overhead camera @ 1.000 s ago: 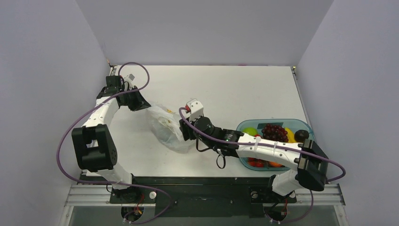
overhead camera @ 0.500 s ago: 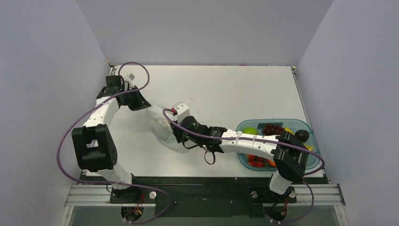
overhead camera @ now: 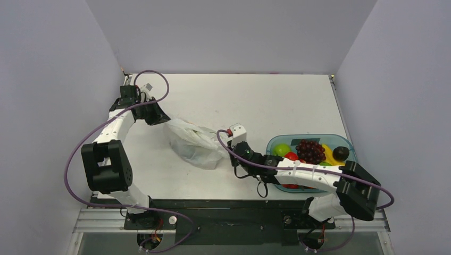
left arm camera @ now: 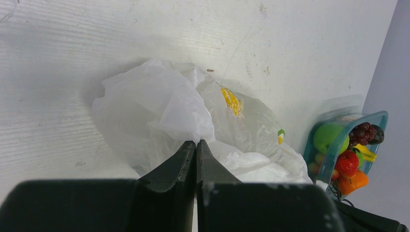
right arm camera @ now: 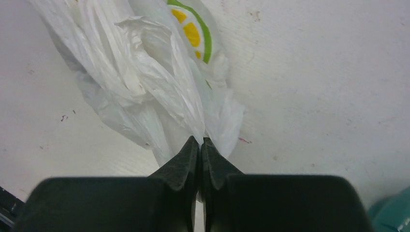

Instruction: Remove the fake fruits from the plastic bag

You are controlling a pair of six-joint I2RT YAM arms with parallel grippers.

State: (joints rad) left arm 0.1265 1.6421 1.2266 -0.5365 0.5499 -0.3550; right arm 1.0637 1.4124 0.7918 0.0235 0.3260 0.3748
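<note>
The right arm has drawn back from over the bag point(overhead camera: 192, 142) toward the tray point(overhead camera: 348, 144), and the right fingers point(right arm camera: 197, 146), apart a second ago, have closed. They are now clamped together on a gathered fold of film at the bag's near-right end. The left fingers point(left arm camera: 195, 149) are likewise pressed together on a fold at the bag's far-left end.

The bag is held up at both ends above the table point(overhead camera: 266, 101), spanned between the two grips. The fruits point(overhead camera: 310, 151) in view all sit in the tray, well apart from the bag: apple, grapes, strawberry, banana and orange.

Only the printed lemon slices show through the film. Whether any fruit remains inside cannot be told.

Judgement: with both ends held, the next step is likely to lift or spread the bag to check or empty it. The thin film may slip or tear under tension.
</note>
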